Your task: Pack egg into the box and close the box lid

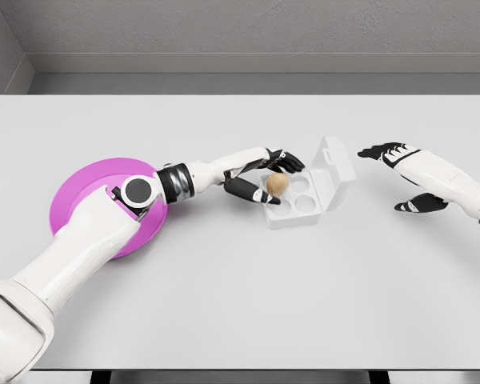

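A white table (224,304) fills most of the view, with a grey wall behind its far edge. Toward the left side lies a round pink plate (80,192), flat on the tabletop; part of it is hidden under the left arm, which comes in from the near left corner and reaches across the plate toward the middle of the table. The left hand (260,176) is at the left edge of the box, its dark fingers (286,162) curved over the far side of the egg and its thumb below on the near side, so the hand is closed around the egg (278,185). The egg is tan and sits at the far left pocket of the box, though it is hard to tell whether it already rests in the pocket or is held just above it. The box (304,204) is white, lies near the middle of the table, and has round pockets in its tray; the other pockets that show hold nothing. Its lid (334,164) stands open, tilted up and back on the right far side of the tray. To the right, well apart from the box, the right hand (400,172) hovers above the table with fingers spread and relaxed, holding nothing; its arm comes in from the right edge.
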Controlling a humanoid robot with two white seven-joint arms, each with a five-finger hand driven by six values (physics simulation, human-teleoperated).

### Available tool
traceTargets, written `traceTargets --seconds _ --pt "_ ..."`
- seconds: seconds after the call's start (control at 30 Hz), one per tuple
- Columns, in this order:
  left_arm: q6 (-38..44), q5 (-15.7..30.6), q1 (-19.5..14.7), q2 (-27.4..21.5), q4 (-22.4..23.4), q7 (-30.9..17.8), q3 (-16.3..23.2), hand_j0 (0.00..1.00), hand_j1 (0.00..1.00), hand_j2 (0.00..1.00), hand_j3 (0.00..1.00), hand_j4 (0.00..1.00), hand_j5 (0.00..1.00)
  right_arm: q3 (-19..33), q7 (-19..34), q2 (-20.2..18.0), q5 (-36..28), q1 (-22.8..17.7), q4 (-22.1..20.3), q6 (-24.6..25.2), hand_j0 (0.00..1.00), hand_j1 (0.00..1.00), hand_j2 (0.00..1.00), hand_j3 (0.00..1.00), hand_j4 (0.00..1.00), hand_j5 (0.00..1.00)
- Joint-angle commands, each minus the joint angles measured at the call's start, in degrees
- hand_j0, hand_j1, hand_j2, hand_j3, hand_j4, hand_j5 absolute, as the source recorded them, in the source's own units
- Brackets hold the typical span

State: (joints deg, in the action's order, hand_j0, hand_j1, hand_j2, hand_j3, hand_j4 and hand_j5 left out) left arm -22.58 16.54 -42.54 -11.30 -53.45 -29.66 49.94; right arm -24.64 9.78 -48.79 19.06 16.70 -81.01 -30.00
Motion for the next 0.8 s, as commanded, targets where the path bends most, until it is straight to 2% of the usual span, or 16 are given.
traceTargets --seconds 0.0,0.07,0.1,0.17,0.23,0.3,0.33,0.43,0.5,0.57,0.63,0.7,0.77 --pt "-0.2 -0.4 0.0 -0.1 -0.3 0.0 -0.5 0.87 0.87 0.87 0.87 0.87 0.87 0.0 0.0 -0.1 -0.3 0.0 0.0 0.0 1.00 1.00 1.00 1.00 1.00 1.00" --pt "-0.4 -2.1 0.3 -0.5 -1.9 0.0 -2.8 0.94 0.94 0.94 0.94 0.94 0.94 0.0 0.0 -0.1 -0.3 0.0 0.0 0.0 1.00 1.00 1.00 1.00 1.00 1.00" --pt "-0.3 -3.0 0.6 -1.1 -4.6 0.0 -5.0 1.00 1.00 1.00 1.00 1.00 1.00 0.0 0.0 -0.1 -0.3 0.0 0.0 0.0 1.00 1.00 1.00 1.00 1.00 1.00" --pt "-0.1 -3.0 0.6 -3.2 -10.3 0.0 -7.3 1.00 1.00 1.00 1.00 1.00 1.00 0.0 0.0 -0.1 -0.3 0.0 0.0 0.1 1.00 1.00 1.00 1.00 1.00 1.00" --pt "-0.3 -2.6 0.6 -7.6 -16.3 0.2 -8.5 1.00 1.00 1.00 1.00 1.00 1.00 0.0 0.0 -0.1 -0.3 0.0 0.0 0.0 1.00 1.00 1.00 1.00 1.00 1.00" --pt "-0.3 -2.2 3.1 -11.1 -22.2 0.2 -12.3 1.00 1.00 1.00 1.00 1.00 1.00 0.0 0.0 -0.2 -0.3 -0.1 0.0 0.0 1.00 1.00 1.00 1.00 1.00 1.00" --pt "-0.4 -1.6 4.2 -13.6 -25.0 0.2 -13.4 1.00 1.00 1.00 1.00 1.00 1.00 0.0 0.0 -0.2 -0.3 -0.1 0.0 0.0 1.00 1.00 1.00 1.00 1.00 1.00" --pt "-4.8 3.9 7.2 -25.7 -34.6 0.2 -14.1 1.00 1.00 1.00 1.00 1.00 1.00 0.0 0.0 -0.2 -0.3 -0.2 0.0 0.0 1.00 1.00 1.00 1.00 1.00 1.00" --pt "-8.2 6.7 11.0 -30.8 -37.7 0.2 -19.0 1.00 1.00 1.00 1.00 1.00 1.00 0.0 0.0 -0.2 -0.3 -0.2 0.0 0.1 1.00 1.00 1.00 1.00 1.00 1.00" --pt "-12.4 7.2 13.7 -34.4 -37.5 0.2 -21.3 1.00 1.00 1.00 1.00 1.00 1.00 -0.1 0.0 -0.2 -0.3 -0.2 0.0 0.0 1.00 1.00 1.00 1.00 1.00 1.00" --pt "-12.4 6.7 15.8 -37.8 -33.7 0.2 -22.2 1.00 1.00 1.00 1.00 1.00 1.00 -0.1 0.0 -0.2 -0.3 -0.3 -0.1 0.0 1.00 1.00 1.00 1.00 1.00 1.00" --pt "-12.4 6.1 16.5 -37.9 -29.0 0.2 -23.5 1.00 1.00 1.00 1.00 1.00 1.00 -0.1 0.0 -0.2 -0.3 -0.3 -0.1 0.0 1.00 1.00 1.00 1.00 1.00 1.00" --pt "-12.4 6.0 18.2 -38.4 -28.9 0.2 -23.9 1.00 1.00 1.00 1.00 1.00 1.00 -0.1 0.0 -0.2 -0.5 -0.3 -0.5 0.1 1.00 1.00 1.00 1.00 1.00 1.00"
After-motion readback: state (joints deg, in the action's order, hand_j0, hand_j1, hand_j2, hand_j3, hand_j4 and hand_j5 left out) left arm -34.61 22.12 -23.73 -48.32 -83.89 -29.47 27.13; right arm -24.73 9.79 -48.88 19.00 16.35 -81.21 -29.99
